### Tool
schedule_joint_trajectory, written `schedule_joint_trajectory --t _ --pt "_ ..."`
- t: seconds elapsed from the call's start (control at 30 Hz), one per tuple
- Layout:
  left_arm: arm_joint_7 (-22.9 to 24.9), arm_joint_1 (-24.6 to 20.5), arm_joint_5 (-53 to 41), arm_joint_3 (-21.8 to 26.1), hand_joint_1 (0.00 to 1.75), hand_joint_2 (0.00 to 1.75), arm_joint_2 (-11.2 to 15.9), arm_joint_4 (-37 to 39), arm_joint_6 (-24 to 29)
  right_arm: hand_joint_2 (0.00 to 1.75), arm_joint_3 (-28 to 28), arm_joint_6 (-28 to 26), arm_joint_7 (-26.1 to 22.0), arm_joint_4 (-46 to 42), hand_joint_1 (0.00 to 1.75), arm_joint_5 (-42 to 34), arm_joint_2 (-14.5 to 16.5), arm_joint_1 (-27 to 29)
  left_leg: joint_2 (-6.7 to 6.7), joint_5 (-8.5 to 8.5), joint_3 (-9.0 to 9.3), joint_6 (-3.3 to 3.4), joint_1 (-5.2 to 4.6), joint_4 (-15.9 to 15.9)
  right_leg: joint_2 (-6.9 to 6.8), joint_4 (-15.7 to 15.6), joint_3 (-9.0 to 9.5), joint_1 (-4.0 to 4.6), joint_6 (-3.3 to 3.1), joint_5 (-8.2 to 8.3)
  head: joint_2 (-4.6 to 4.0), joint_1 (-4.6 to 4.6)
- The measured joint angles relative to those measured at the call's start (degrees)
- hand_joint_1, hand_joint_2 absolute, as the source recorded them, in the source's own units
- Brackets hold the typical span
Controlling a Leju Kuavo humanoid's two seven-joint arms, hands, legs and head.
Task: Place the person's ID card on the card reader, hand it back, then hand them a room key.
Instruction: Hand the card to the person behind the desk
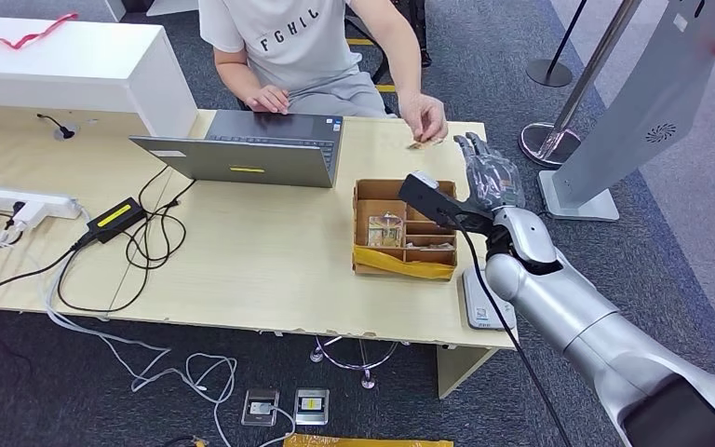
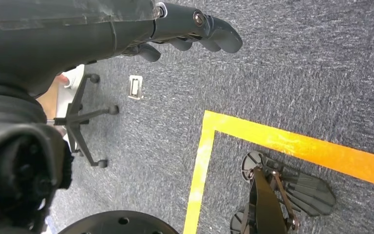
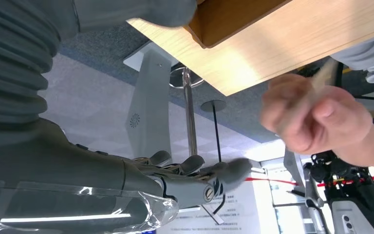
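A seated person's hand (image 1: 424,116) holds the ID card (image 1: 418,142) out over the far edge of the table (image 1: 261,251), offering it to me. My right hand (image 1: 491,172) waits just beside it, fingers (image 3: 224,170) spread apart, holding nothing. My left hand (image 2: 185,24) hangs over the floor, fingers curled, empty.

silver right arm (image 1: 577,317), black cable, dark robot hand (image 1: 492,172) in clear plastic.

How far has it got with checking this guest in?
Nothing looks done yet. The person's hand holds a card out over the table; the right hand waits nearby, open and empty. Taking the card, reading it on the white reader, returning it and giving a key from the box remain.
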Motion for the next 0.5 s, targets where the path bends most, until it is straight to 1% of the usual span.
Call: schedule_joint_trajectory --t 0.03,0.07,0.5 --pt "-0.03 0.02 0.03 0.00 0.00 0.00 -0.01 0.00 -0.01 1.31 0.00 0.13 0.18 0.00 0.00 0.09 -0.01 0.00 0.00 0.00 0.00 0.00 0.00 0.00 0.00 0.00 0.00 0.00 0.00 0.00 -0.01 0.00" --pt "-0.08 0.05 0.06 0.00 0.00 0.00 -0.01 0.00 -0.03 1.75 0.00 0.36 0.41 0.00 0.00 0.13 -0.02 0.01 0.00 0.00 0.00 0.00 0.00 0.00 0.00 0.00 0.00 0.00 0.00 0.00 -0.01 0.00" --pt "-0.53 1.00 0.86 0.00 0.00 0.00 -0.02 0.00 -0.07 1.75 0.13 2.38 2.33 -1.67 0.00 3.58 -0.33 0.05 0.01 0.00 0.01 0.00 0.00 0.00 0.02 0.00 0.00 0.00 0.00 0.00 0.00 0.00"
